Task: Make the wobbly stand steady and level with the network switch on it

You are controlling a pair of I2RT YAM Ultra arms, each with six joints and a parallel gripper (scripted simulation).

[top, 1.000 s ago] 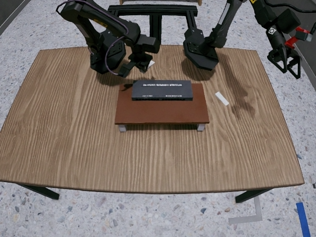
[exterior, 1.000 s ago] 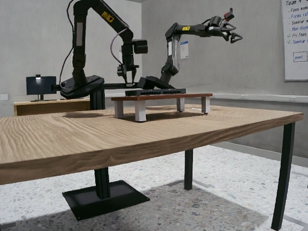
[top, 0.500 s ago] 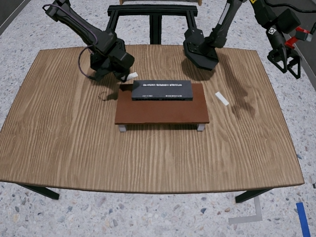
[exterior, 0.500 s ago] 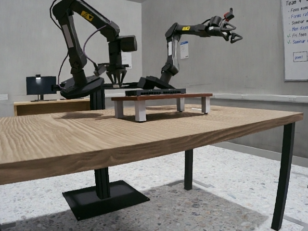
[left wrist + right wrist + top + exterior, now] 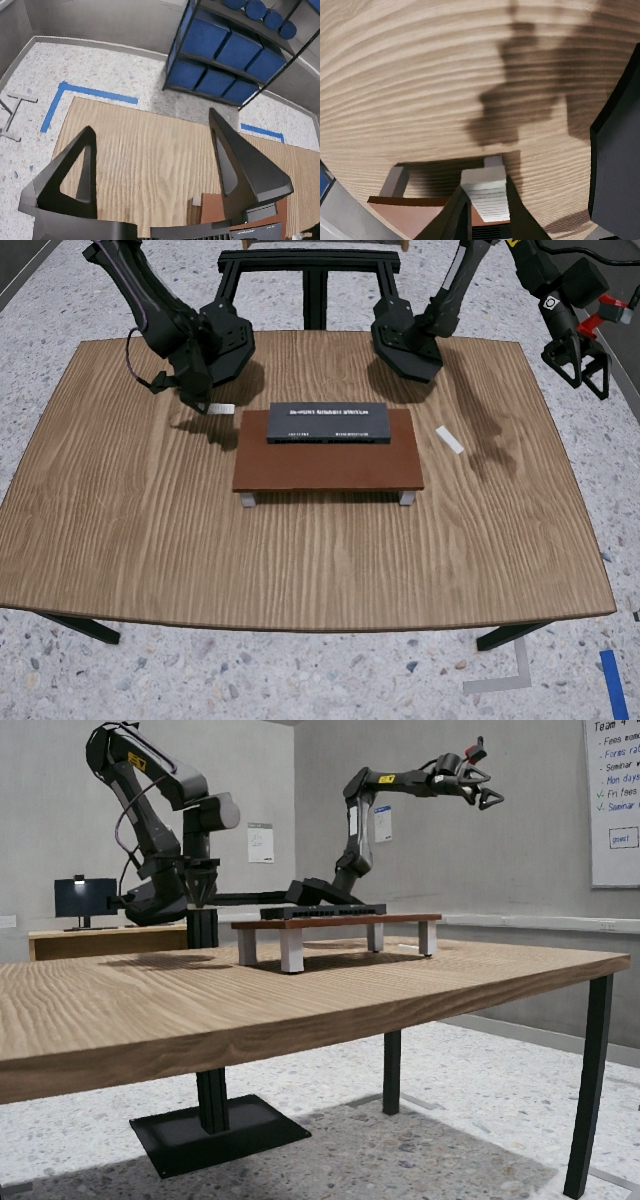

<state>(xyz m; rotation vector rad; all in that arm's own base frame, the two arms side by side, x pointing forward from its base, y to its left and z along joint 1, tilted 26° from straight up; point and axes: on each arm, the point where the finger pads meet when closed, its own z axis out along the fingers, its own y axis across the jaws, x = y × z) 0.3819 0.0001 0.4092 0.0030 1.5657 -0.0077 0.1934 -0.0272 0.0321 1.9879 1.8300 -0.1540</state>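
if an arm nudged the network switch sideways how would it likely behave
The network switch would probably slide rather than roll, being a low, flat-bottomed box. It looks like a rigid casing, so it likely wouldn't bend. Pushed far enough, it might drop off, since the stand's brown top shows no raised rim.

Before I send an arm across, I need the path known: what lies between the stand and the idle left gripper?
A loose white wedge lies on the table between the stand and the left gripper; the top view shows it.
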